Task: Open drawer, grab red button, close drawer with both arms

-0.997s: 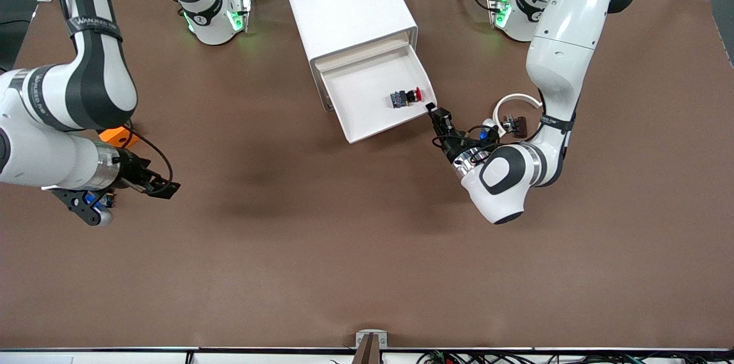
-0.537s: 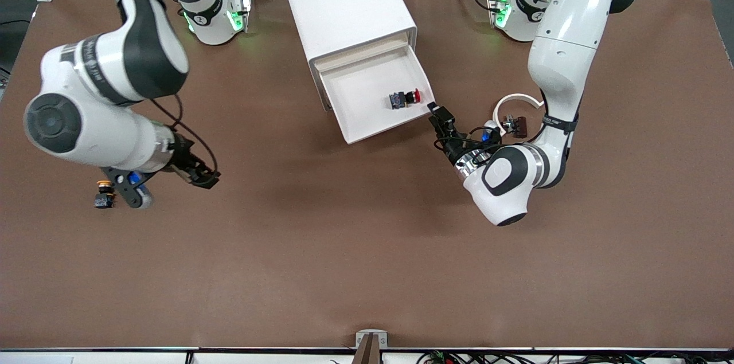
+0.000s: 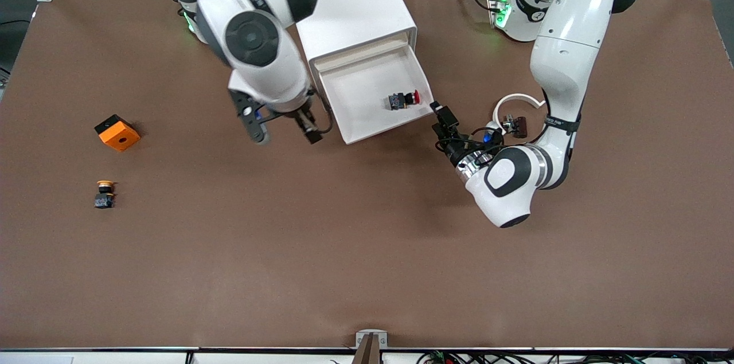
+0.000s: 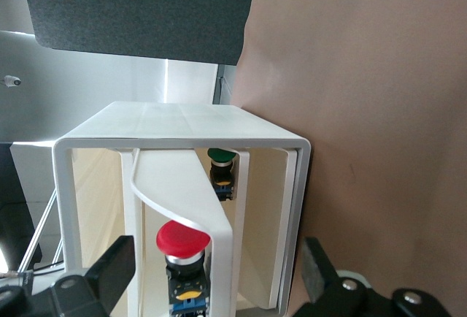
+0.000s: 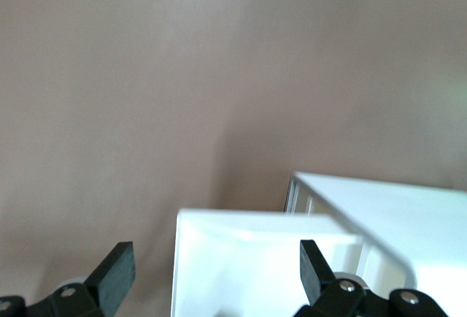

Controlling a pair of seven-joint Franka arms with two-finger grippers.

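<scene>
Your drawer stands open, button inside; left tool and right tool beside it, both spread wide, holding nothing.

button in open drawer (top of cabinet)

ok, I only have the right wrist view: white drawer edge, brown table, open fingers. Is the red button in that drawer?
Observer: Yes. The red button lies in the open drawer, near its corner toward the left arm's end.
Operator: Where is the left gripper?
Observer: The left gripper is beside that same corner, fingers apart, holding nothing.
Operator: Anything loose on the table?
Observer: An orange cube and a yellow-capped button sit toward the right arm's end, the button nearer to the front camera.
</scene>
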